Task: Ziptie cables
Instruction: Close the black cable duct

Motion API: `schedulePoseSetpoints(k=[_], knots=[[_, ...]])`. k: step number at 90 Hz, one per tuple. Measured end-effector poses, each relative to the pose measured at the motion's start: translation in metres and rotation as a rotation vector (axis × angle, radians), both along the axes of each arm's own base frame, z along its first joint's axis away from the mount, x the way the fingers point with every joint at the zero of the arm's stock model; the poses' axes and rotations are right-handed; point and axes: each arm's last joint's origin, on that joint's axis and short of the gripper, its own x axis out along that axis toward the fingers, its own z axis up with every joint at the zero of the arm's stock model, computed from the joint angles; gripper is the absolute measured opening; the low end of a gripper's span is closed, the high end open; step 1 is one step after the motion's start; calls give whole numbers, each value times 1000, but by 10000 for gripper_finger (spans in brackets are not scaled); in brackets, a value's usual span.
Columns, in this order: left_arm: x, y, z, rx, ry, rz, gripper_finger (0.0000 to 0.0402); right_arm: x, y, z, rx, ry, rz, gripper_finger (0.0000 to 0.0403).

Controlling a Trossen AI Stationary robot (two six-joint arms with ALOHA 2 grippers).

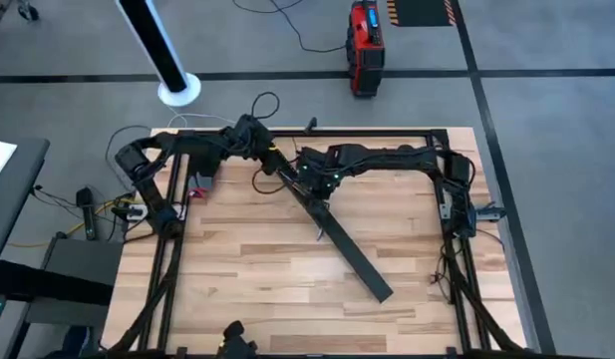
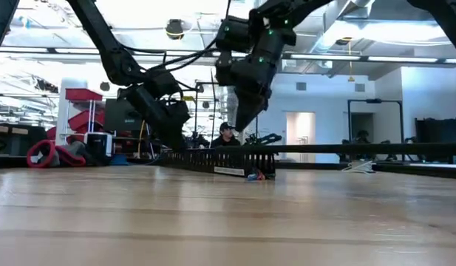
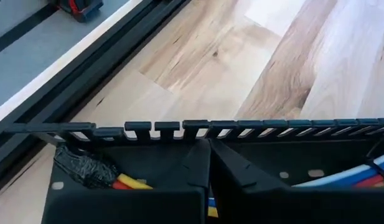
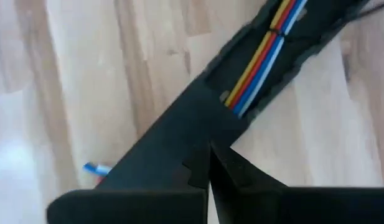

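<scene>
A long black comb-slotted channel point(image 1: 292, 179) lies slantwise on the wooden table, from far left toward near right. The cables point(image 4: 266, 50), yellow, red, blue and white, run inside it, and also show as the cables point(image 3: 341, 177) in the left wrist view. A flat black strip point(image 1: 357, 259) covers the channel's nearer stretch. My left gripper point(image 1: 272, 160) is shut, and its tips point(image 3: 209, 149) are down at the channel's far end. My right gripper point(image 1: 317, 196) is shut and points down above the channel's middle point(image 2: 239, 127), with a gap under its tips. My left gripper's shut fingers point down into the open channel beside its comb wall point(image 3: 198, 132), near a black taped end of the cables point(image 3: 86, 168). The fingers hide the spot beneath them. I cannot tell whether they touch the cables or the channel.
A black frame point(image 1: 387, 133) borders the table. A small red part point(image 1: 197, 186) lies at the far left, and a small blue piece point(image 4: 95, 168) lies beside the strip. A red case point(image 1: 365, 45) stands on the floor beyond. A person point(image 2: 226, 134) sits behind the table.
</scene>
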Motion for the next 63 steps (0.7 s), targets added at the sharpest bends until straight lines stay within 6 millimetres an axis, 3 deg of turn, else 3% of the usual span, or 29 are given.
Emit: schedulePoseSetpoints(k=[19, 39, 63], knots=[[-4, -2, 12, 24, -13, -6, 0, -17, 40, 18, 54, 104, -3, 0], [-6, -3, 10, 18, 25, -25, 0, -40, 111, 25, 119, 157, -56, 0], [-7, -4, 9, 22, 37, -39, 0, -82, 197, 5, 183, 302, -210, 0]])
